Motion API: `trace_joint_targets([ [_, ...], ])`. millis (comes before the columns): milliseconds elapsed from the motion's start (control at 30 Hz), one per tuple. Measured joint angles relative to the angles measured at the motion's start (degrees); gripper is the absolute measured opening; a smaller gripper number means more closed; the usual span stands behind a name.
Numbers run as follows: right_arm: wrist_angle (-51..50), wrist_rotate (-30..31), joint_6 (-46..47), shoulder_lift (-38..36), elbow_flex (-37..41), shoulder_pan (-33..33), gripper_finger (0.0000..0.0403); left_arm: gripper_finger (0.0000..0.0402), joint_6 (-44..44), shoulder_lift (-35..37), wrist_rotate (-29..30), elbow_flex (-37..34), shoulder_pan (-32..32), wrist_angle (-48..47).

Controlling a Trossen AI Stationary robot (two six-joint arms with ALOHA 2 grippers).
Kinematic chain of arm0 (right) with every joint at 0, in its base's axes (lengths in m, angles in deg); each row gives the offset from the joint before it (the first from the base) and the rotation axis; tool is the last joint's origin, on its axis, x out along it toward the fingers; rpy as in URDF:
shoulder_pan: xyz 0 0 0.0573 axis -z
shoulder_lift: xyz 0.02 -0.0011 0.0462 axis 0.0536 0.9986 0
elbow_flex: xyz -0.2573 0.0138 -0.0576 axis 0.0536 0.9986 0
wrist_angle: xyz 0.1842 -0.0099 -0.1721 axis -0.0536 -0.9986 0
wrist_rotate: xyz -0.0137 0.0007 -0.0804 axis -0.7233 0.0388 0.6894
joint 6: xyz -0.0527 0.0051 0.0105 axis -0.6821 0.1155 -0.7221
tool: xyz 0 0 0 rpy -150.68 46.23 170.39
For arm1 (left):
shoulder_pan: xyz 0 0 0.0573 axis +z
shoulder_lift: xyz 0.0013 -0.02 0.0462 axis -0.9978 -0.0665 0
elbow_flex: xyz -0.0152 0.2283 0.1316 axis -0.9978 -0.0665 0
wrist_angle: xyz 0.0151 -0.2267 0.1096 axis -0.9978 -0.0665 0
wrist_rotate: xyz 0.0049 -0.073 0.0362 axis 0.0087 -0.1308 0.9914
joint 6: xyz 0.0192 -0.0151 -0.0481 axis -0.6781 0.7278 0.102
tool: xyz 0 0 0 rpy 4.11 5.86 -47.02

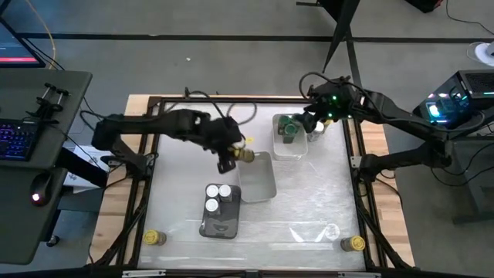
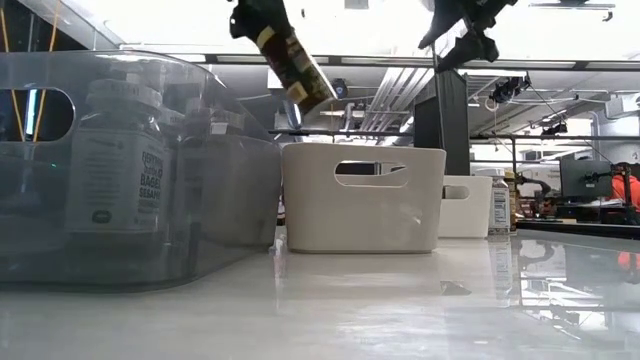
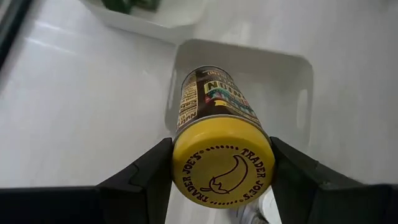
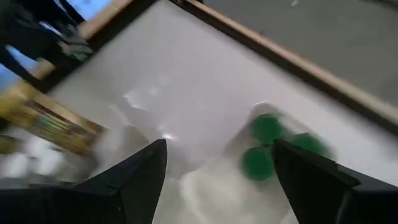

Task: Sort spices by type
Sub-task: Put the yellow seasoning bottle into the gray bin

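Nearest the bottom edge of my overhead picture, two yellow-lidded jars stand alone on the glossy white table (image 1: pixel 309 201): one at lower left (image 1: pixel 154 237), one at lower right (image 1: pixel 356 244). Just above them, left of centre, a dark grey tray (image 1: pixel 220 225) holds three white-lidded jars (image 1: pixel 218 196) bunched at its upper end. Beside it, at the middle of the frame, sits a pale rectangular tray (image 1: pixel 258 179) with rounded corners and slot handles.

My left claw (image 1: pixel 231 157) hangs over that tray's upper left corner, clamped on a cylindrical spice jar (image 3: pixel 214 134) with a dark printed label and a smooth yellow lid stamped with a chili pepper; the jar is tilted, clear of the table.

Farther up, right of centre, a white plastic tray (image 1: pixel 289 147) contains green-lidded jars (image 1: pixel 288 128). My right claw (image 1: pixel 315 123) hovers just beside them, fingers spread wide and empty.
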Motion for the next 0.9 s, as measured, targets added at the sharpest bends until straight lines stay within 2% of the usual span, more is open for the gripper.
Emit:
trace_joint_targets([
  [100,1.19,-3.44,5.56,0.0,0.0,-1.51,0.0287,0.0189,-4.75,-3.33,-2.04,1.31,-0.03,-0.79],
  [200,1.77,-3.62,10.36,0.0,0.0,-4.37,0.0287,0.0189,-10.73,-7.04,-1.99,3.0,1.02,-0.72],
  [500,3.36,4.78,21.72,0.02,0.0,-12.03,0.0287,0.0189,-20.09,-15.83,-1.1,9.04,3.29,-8.12],
  [800,3.8,8.1,22.72,0.02,0.0,-14.16,0.0287,0.019,-23.86,-19.37,-0.99,9.75,3.34,-9.04],
  [900,3.81,8.12,22.22,0.02,0.0,-14.16,0.0287,0.0209,-24.8,-20.19,-0.97,9.75,3.38,-9.02],
])
